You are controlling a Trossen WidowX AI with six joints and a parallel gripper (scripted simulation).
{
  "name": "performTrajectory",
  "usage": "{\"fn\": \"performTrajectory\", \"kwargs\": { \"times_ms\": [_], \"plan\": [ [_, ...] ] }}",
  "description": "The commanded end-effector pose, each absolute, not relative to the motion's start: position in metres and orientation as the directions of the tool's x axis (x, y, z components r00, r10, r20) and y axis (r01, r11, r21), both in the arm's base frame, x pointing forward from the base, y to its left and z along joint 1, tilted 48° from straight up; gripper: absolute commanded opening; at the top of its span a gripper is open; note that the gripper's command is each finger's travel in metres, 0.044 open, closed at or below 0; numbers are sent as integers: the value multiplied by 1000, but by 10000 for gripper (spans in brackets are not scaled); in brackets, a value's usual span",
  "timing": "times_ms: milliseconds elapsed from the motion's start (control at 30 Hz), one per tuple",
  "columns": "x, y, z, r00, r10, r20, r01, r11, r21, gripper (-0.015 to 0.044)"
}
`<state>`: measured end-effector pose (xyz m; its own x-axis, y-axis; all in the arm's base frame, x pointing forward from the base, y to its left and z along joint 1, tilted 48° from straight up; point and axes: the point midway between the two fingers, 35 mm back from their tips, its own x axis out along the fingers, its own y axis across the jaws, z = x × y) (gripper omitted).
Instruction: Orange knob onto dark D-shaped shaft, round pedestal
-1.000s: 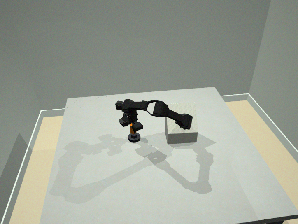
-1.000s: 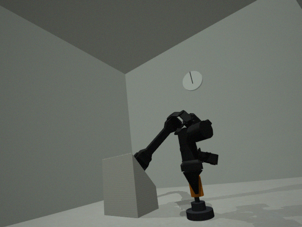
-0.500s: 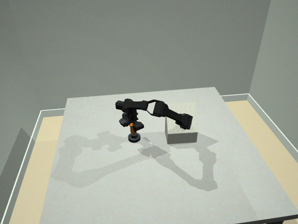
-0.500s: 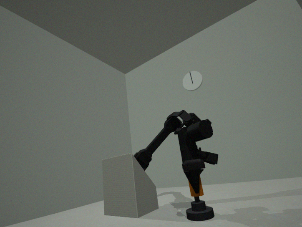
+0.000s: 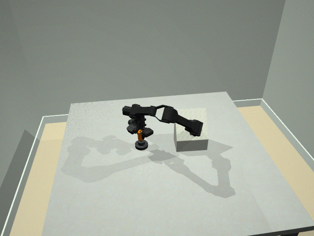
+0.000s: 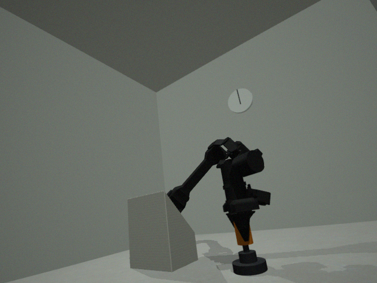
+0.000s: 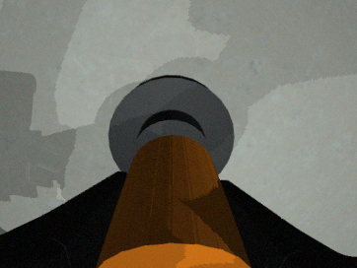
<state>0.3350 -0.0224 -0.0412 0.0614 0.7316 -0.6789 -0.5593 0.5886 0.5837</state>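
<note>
The orange knob point(image 5: 140, 135) point(image 6: 239, 237) point(image 7: 170, 197) is held between the fingers of my gripper point(image 6: 245, 235), which is shut on it. The knob stands nearly upright, slightly tilted in the exterior view. Its lower end is at the top of the dark shaft point(image 6: 246, 248), above the round pedestal point(image 5: 144, 146) point(image 6: 249, 269) point(image 7: 120, 133). A short length of shaft shows between the knob and the pedestal's raised collar point(image 6: 247, 257). The top of the shaft and the knob's hole are hidden, so I cannot tell how their flat sides lie.
A pale block point(image 5: 192, 145) point(image 6: 149, 234) stands beside the pedestal, to its right in the top view and to its left in the exterior view. The arm point(image 5: 170, 115) point(image 6: 198, 175) reaches over from the block's side. Shadows of the arm lie on the grey table point(image 5: 114, 202).
</note>
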Motion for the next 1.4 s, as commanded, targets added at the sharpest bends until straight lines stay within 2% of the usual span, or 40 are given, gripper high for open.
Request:
{"fn": "performTrajectory", "kwargs": {
  "times_ms": [0,900,1133,1367],
  "plan": [
    [331,-22,-42,63,734,-676,-562,586,584,0],
    [332,-25,-39,63,734,-676,-562,586,584,0],
    [333,-25,-38,63,734,-676,-715,506,483,0],
    [337,-25,-39,63,734,-676,-722,502,477,0]
  ]
}}
